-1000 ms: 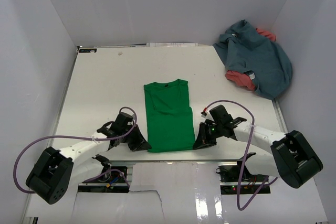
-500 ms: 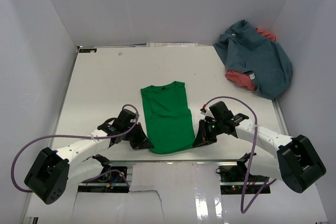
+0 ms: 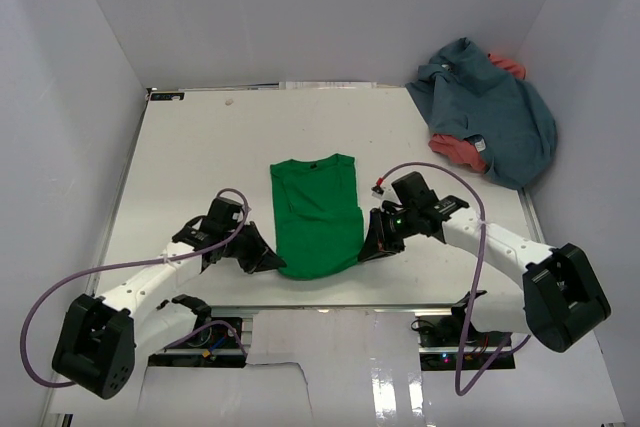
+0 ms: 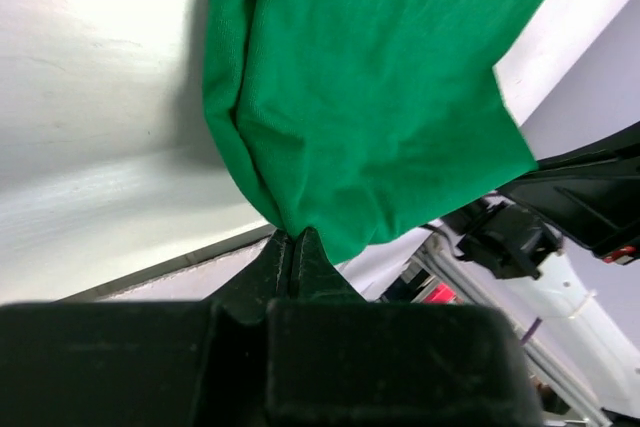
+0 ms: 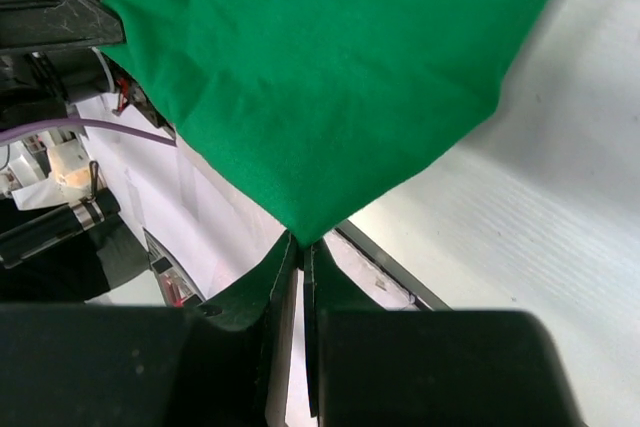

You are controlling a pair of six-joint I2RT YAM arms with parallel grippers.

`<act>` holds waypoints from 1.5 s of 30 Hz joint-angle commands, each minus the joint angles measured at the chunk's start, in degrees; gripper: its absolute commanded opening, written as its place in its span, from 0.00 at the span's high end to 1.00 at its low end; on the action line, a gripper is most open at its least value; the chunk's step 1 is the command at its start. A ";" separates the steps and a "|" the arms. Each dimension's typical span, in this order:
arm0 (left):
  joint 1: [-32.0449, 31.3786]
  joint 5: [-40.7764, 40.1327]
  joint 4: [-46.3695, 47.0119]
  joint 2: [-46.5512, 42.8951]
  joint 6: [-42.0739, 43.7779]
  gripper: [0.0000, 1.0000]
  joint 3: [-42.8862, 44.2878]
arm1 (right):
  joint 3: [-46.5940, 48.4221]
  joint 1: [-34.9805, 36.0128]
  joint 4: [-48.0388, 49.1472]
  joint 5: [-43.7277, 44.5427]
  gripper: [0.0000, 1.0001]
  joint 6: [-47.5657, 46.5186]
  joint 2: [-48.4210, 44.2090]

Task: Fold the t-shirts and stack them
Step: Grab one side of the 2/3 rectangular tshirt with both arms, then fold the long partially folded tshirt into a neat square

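The green t-shirt [image 3: 315,212] lies lengthwise in the middle of the table, its sleeves folded in and its collar at the far end. My left gripper [image 3: 272,263] is shut on its near left corner, which shows in the left wrist view [image 4: 290,234]. My right gripper [image 3: 366,250] is shut on its near right corner, which shows in the right wrist view [image 5: 303,241]. Both corners are lifted off the table and the hem sags between them. The slate blue-grey t-shirt [image 3: 490,112] lies crumpled at the back right over the coral red t-shirt [image 3: 456,150].
White walls [image 3: 80,97] close in the table on the left, back and right. The table's near edge [image 3: 330,309] runs a little nearer me than the lifted hem. Purple cables [image 3: 60,287] loop from both arms.
Both grippers have moved away from the near edge and up, carrying the green shirt's near hem. The shirt's visible length has shortened.
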 commanded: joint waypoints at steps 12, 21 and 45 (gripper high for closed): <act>9.08 3.79 -4.48 5.55 7.99 1.00 14.70 | 15.02 -2.55 -4.92 -2.60 0.92 -6.07 7.88; 13.21 5.19 -5.72 12.14 11.24 1.00 23.76 | 24.34 -4.93 -8.97 -2.69 0.92 -8.54 12.62; 18.22 7.65 -4.22 31.21 15.47 1.00 44.24 | 43.58 -9.59 -14.15 -0.23 0.92 -13.11 27.13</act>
